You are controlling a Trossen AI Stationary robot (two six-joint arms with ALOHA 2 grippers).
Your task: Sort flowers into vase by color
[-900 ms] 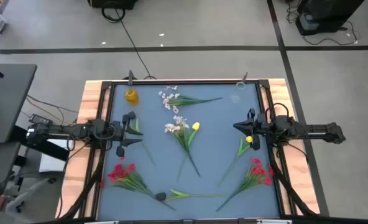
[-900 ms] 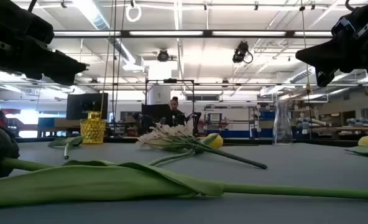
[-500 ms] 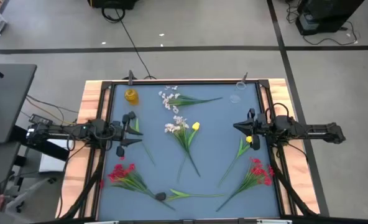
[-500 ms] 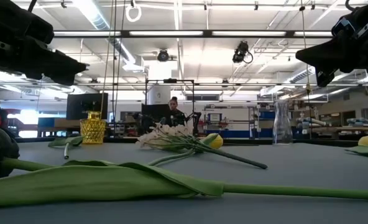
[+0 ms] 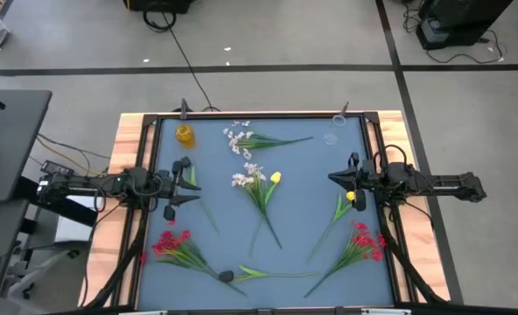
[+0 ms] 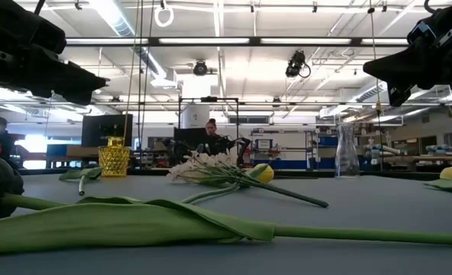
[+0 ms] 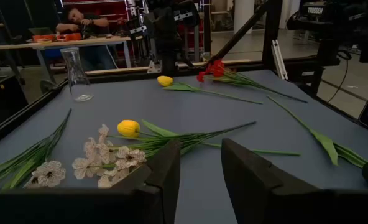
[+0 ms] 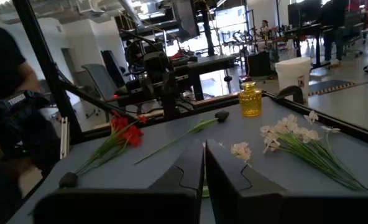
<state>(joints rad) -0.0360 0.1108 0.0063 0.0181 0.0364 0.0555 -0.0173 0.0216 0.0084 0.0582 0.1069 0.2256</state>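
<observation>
Flowers lie flat on the blue-grey mat. White sprays [image 5: 238, 138] [image 5: 246, 178] and a yellow bud [image 5: 276, 178] are mid-table. Red clusters lie near left [image 5: 171, 242] and near right [image 5: 364, 238]. A dark bloom [image 5: 227, 276] lies at the near edge, and a second yellow bud [image 5: 351, 196] below my right gripper. A yellow vase [image 5: 184, 135] stands far left, a clear vase [image 5: 333, 138] far right. My left gripper [image 5: 178, 186] hovers open at the left, with a green leafy stem [image 5: 192, 176] on the mat under it. My right gripper [image 5: 332, 178] hovers shut at the right. Both are well above the mat.
A black frame [image 5: 259, 114] and wooden rims [image 5: 123, 166] border the mat. The stems fan across the middle and near half of the mat. White flowers lie between the two vases and between the grippers. People sit at benches [image 6: 211, 137] in the room beyond.
</observation>
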